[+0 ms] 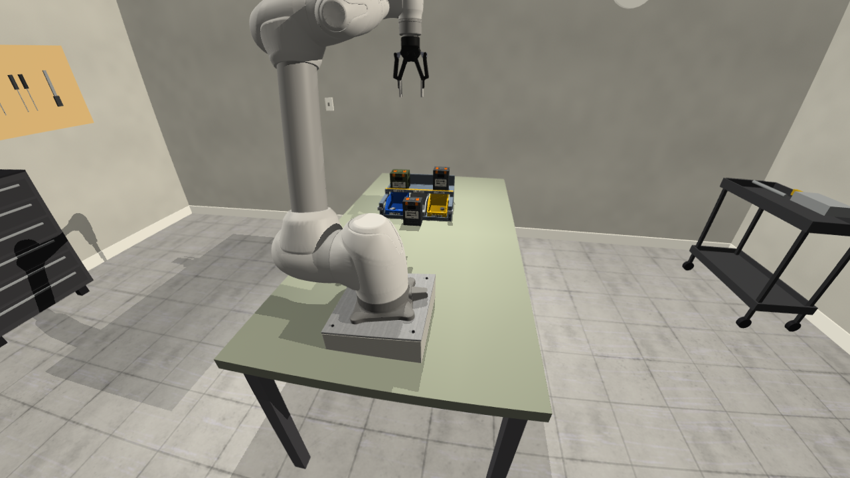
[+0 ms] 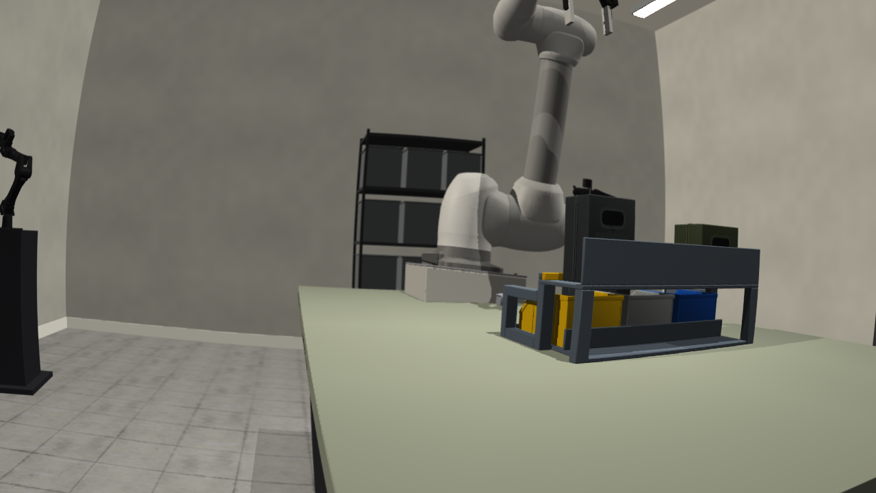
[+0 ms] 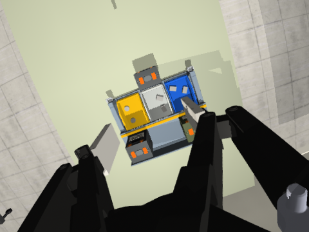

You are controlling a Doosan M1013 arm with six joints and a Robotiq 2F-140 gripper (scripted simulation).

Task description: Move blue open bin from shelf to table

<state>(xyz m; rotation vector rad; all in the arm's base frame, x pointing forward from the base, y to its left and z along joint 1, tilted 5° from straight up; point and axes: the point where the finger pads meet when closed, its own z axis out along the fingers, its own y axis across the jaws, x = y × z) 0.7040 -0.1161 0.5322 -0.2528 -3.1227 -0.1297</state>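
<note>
The blue bin (image 1: 395,204) (image 2: 694,305) (image 3: 180,96) sits on the lower level of the grey shelf (image 1: 453,209) (image 2: 671,266) (image 3: 169,133), at one end of the row, with two small parts showing in it. The light grey bin (image 2: 649,309) (image 3: 156,96) is in the middle and the yellow bin (image 1: 437,204) (image 2: 606,311) (image 3: 130,106) at the other end, each with small parts. My gripper (image 1: 411,96) (image 2: 588,23) (image 3: 149,121) is open and empty, pointing down high above the shelf. Its finger hides part of the blue bin in the wrist view.
A dark case (image 1: 412,211) (image 3: 147,77) stands in front of the grey bin. Another dark case (image 1: 441,178) (image 2: 600,226) (image 3: 139,151) and a green case (image 1: 399,178) (image 2: 704,235) (image 3: 189,130) stand on the shelf's upper level. The table top (image 1: 475,267) (image 2: 490,398) (image 3: 80,42) carries the shelf and my arm's base.
</note>
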